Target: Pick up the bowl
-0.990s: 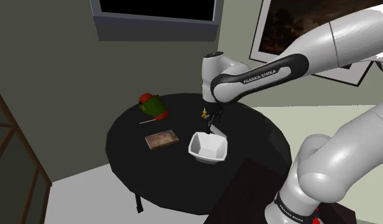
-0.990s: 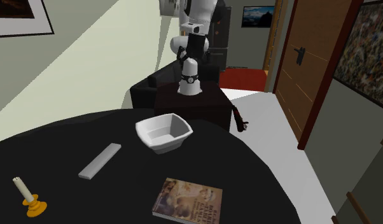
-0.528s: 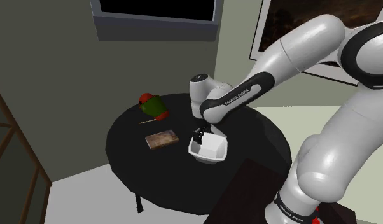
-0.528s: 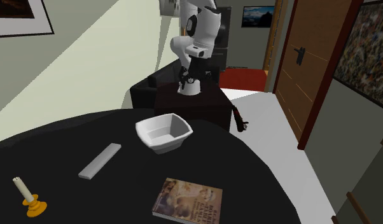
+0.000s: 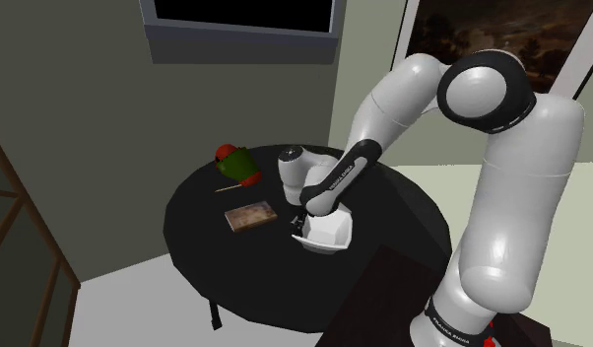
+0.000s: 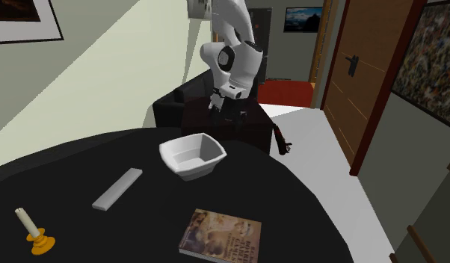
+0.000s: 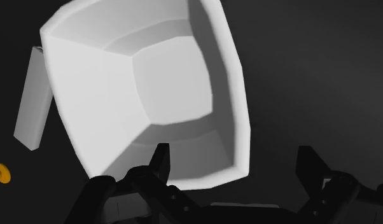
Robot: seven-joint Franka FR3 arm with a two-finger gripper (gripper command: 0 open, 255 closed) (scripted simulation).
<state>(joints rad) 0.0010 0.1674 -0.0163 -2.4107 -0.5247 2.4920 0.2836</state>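
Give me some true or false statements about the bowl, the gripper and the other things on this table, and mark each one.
1. The gripper is open. True.
2. A candle stands in the bowl. False: the bowl is empty, and the candle stands on the table, apart from it.
3. In the wrist view, one side of the bowl's rim lies between the fingers. True.
4. The book is under the bowl. False: the book lies on the table, apart from the bowl.
5. The flat grey bar lies on the table beside the bowl. True.

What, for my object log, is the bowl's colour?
Plain white, no pattern; the bowl shows best in the wrist view.
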